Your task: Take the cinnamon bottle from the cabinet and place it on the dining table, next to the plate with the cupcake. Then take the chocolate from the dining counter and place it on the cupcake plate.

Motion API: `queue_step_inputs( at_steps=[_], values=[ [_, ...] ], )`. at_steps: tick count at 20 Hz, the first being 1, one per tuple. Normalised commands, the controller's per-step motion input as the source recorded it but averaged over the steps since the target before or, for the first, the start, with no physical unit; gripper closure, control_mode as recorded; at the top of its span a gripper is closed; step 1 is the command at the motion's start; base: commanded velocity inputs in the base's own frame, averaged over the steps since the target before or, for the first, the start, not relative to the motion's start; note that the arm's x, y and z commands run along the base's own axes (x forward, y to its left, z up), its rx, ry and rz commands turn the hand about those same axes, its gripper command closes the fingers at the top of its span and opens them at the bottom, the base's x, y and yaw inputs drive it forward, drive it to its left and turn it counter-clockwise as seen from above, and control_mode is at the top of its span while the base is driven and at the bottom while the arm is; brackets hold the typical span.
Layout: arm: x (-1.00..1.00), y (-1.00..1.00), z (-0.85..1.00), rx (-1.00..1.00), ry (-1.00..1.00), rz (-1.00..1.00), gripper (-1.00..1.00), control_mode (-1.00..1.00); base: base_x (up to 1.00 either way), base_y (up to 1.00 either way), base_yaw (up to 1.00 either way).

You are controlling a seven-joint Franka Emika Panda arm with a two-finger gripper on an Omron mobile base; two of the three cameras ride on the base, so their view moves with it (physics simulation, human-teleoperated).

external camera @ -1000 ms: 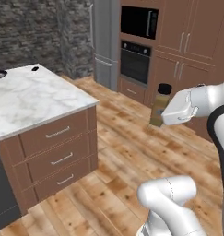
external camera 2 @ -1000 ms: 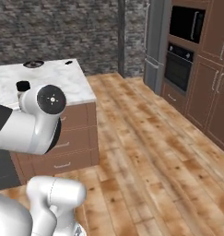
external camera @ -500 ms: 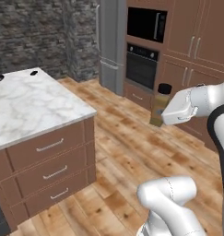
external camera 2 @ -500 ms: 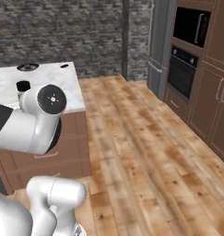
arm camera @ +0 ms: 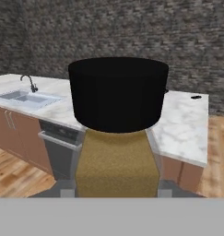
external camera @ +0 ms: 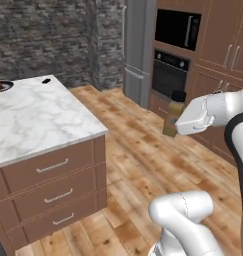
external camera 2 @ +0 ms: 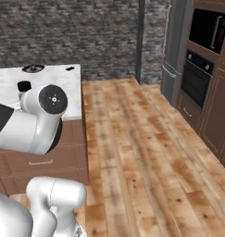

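The marble desk [external camera: 38, 112] served as the reference landmark. In the left base view it occupied the left side, with three brown drawer fronts [external camera: 55, 192] below its near edge. At the far left corner of the desk sat the plate with the cupcake [external camera: 1, 86], cut by the frame edge; a small dark item, the chocolate [external camera: 46, 80], lay on the far edge of the desk, to the right of the plate and apart from it.

Well to the right of the desk, over the wood floor [external camera: 138, 150], the claw [external camera: 179, 121] was closed on the cinnamon bottle [external camera: 173, 113]. The bottle stood upright in the air, black cap on top, clear of the desk. Beyond it stood the built-in oven [external camera: 169, 77] and brown cabinet doors [external camera: 225, 35].

In the hand view the cinnamon bottle [arm camera: 117, 138] sat gripped at its tan body, with the desk [arm camera: 182, 124] behind it and a sink [arm camera: 26, 97] set in the counter to the left.
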Motion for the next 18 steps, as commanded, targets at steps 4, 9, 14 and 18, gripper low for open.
queue_step_inputs(
  at_steps=[4, 9, 14, 18],
  values=[
    [0.00, 0.00, 0.00, 0.00, 0.00, 0.00, 1.00, 1.00, 0.48, -0.33, 0.30],
    [0.00, 0.00, 0.00, 0.00, 0.00, 0.00, 1.00, 1.00, 0.48, -0.50, 0.08],
    [0.00, 0.00, 0.00, 0.00, 0.00, 0.00, 1.00, 1.00, 0.53, -0.52, 0.01],
    [0.00, 0.00, 0.00, 0.00, 0.00, 0.00, 1.00, 1.00, 0.63, -0.46, 0.03]
  ],
)
